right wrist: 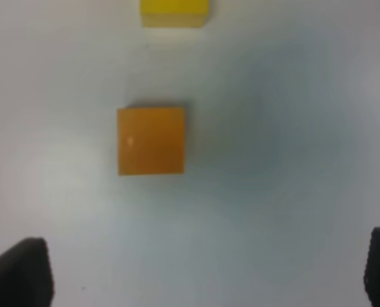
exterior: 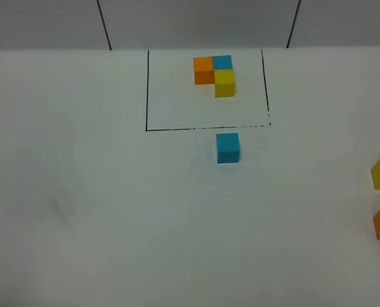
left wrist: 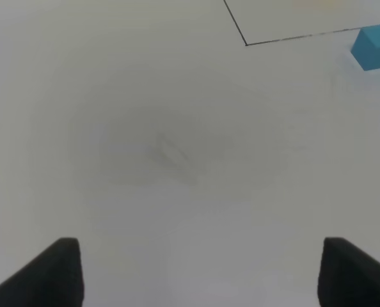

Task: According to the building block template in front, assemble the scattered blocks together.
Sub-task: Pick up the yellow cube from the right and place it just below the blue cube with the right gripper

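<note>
The small plain orange cube point(right wrist: 151, 141) sits just ahead of the right gripper point(right wrist: 203, 272), whose jaws stand wide apart with nothing in them. It's a bit off centre toward one finger but squared up to the jaws, so I'd guess that arm goes for it. The matching yellow cube point(right wrist: 174, 13) is further out past it, not touching, nothing in the way. The left gripper point(left wrist: 203, 275) is spread and empty too, with the blue cube point(left wrist: 374, 46) well ahead and off to one side, just outside the black frame point(exterior: 203, 128) around the orange-blue-yellow L-shaped template point(exterior: 214, 73).
</note>
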Tool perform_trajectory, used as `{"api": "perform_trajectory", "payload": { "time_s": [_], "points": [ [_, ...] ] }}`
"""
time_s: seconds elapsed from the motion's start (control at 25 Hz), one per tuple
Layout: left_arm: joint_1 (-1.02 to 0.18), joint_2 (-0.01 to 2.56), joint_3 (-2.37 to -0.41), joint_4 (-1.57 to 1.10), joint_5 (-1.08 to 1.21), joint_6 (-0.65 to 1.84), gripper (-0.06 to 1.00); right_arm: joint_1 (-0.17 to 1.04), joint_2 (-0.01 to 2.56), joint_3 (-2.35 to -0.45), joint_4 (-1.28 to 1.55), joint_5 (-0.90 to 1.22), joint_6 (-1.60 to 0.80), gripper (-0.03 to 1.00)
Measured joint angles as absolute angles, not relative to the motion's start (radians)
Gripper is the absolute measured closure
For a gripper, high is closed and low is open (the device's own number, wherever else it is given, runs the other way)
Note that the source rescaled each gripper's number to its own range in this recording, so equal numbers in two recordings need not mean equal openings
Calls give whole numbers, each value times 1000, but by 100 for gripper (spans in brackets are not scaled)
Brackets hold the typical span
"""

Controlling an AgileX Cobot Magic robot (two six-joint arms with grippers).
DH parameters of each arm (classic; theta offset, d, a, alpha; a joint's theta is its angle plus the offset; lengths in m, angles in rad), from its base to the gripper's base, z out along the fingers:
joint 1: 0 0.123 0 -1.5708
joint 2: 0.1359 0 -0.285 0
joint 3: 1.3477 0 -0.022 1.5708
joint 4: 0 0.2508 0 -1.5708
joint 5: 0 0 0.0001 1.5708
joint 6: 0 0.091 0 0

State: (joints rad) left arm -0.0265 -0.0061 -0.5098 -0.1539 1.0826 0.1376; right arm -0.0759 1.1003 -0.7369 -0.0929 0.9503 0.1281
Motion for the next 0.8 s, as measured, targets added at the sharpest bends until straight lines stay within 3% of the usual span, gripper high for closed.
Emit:
{"api": "perform_trajectory", "payload": {
  "time_s": [0.2,0.8],
  "points": [
    [-26,-6,-510,-154,1083,138,31,-147,1121,-737,11,929,32,-3],
    [-26,-6,-510,-154,1083,138,32,-147,1333,-791,59,887,-85,-2]
  ]
}}
